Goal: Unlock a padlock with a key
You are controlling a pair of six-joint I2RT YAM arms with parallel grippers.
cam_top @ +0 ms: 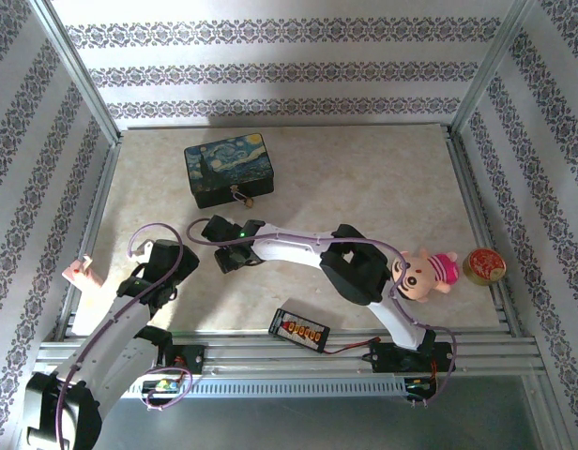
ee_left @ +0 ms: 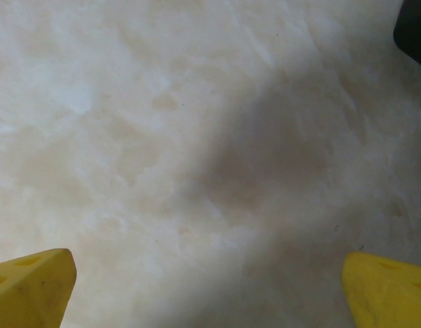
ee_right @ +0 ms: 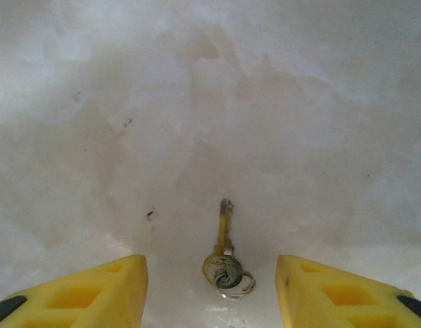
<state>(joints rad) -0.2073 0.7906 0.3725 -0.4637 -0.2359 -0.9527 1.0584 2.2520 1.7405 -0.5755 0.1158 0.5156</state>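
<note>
I see the right gripper (ee_right: 211, 265) low over the table (cam_top: 383, 187), left of centre. Its jaws are released and straddle the key (ee_right: 225, 232), with neither of the 2 fingers touching it. Key lies flat, ring end nearest the wrist camera. Padlock (cam_top: 237, 195) sits against the near side of the Starry Night box (cam_top: 228, 164), far-left area. Left gripper (ee_left: 209, 263) is spread wide, holding nothing, toward the near-left corner.

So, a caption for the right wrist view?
The right tool straddles a small key lying on the pale table.

Top view overhead, far; 2 wrist views near table (ee_left: 128, 102).
</note>
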